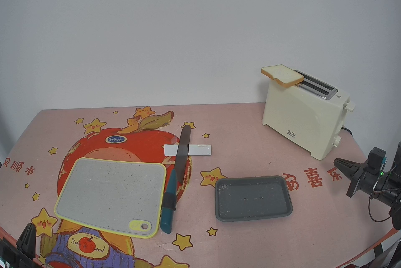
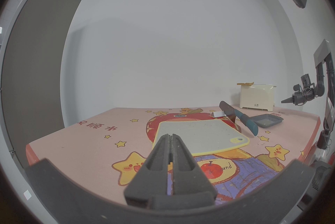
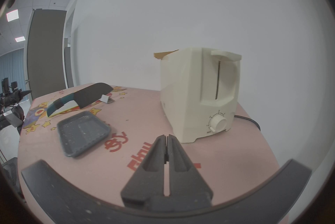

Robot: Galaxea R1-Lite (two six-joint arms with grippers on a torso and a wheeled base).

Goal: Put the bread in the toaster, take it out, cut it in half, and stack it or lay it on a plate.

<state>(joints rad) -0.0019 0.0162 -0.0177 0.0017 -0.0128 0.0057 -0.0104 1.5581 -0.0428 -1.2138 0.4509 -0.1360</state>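
Bread (image 1: pixel 282 75) lies flat across the far end of the toaster (image 1: pixel 305 116), overhanging its top towards the upper middle of the frame, not down in a slot. The toaster stands at the right of the frame, close to the table's (image 1: pixel 250 135) right edge, with a cord trailing behind it.

A dark grey plate (image 1: pixel 253 197) sits at lower centre, well apart from the toaster, with a band of pink cloth between them. The cutting board (image 1: pixel 110 193) lies at lower left, its near corner close to the table's front edge. The knife (image 1: pixel 182 151) lies just beside the board's right edge, its blade crossing a white strip (image 1: pixel 200 150). A broad stretch of cloth runs from the board to the far edge by the wall.

The left gripper (image 2: pixel 170 135) hangs at the lower left corner by the front edge, its pincer clenched on nothing. The right gripper (image 3: pixel 166 136) hangs just inside the table's right edge, below the toaster in the frame, also clenched with nothing between its fingers.

Red characters are printed on the cloth between plate and toaster and at the left edge. The apple picture carries an oval label, and the toaster's side bears a small dark mark.
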